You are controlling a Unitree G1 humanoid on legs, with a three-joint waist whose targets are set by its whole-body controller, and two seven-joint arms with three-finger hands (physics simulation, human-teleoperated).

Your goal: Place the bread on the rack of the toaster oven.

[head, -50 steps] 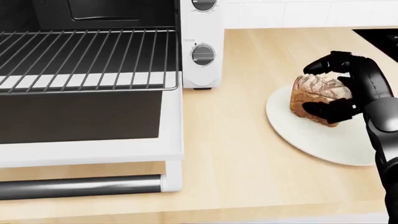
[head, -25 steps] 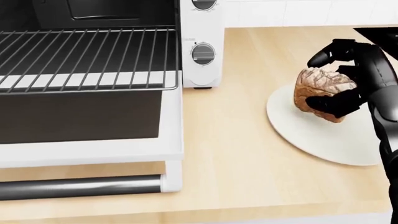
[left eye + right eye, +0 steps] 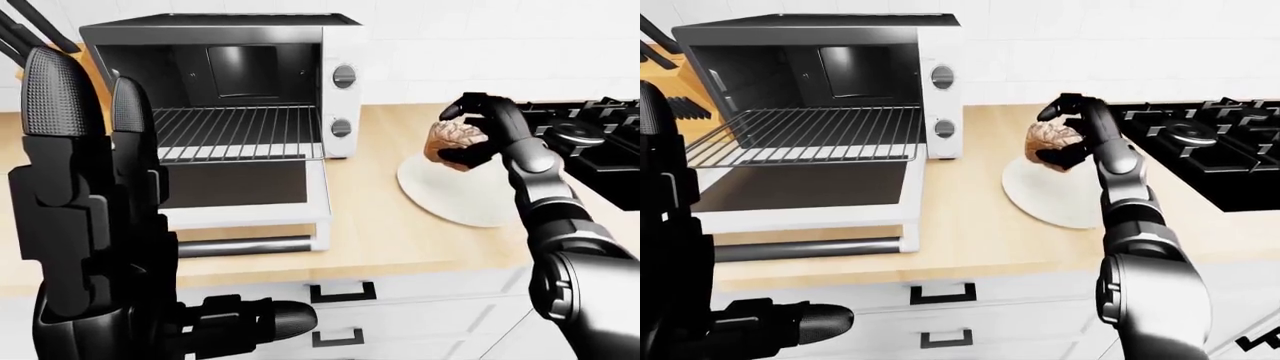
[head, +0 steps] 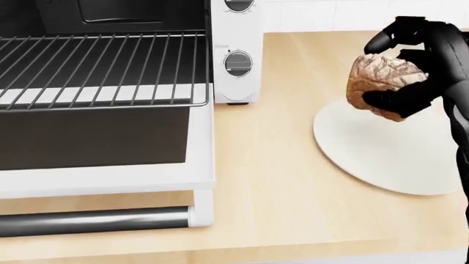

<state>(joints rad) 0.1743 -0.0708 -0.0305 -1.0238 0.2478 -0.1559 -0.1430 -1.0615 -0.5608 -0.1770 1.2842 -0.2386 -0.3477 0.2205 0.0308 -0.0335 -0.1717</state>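
Toaster oven (image 3: 220, 97) sits open on the left with its rack (image 4: 103, 69) slid out and bare, while the right hand (image 4: 410, 66) grips the bread (image 4: 381, 85) just above the plate (image 4: 381, 151), so carrying it left looks next.

In the head view, the toaster oven (image 4: 110, 82) is cut off at top and left, and the right hand (image 4: 410, 66) partly hides the bread (image 4: 381, 82). The left hand (image 3: 90, 225) blocks the left-eye view's left side.
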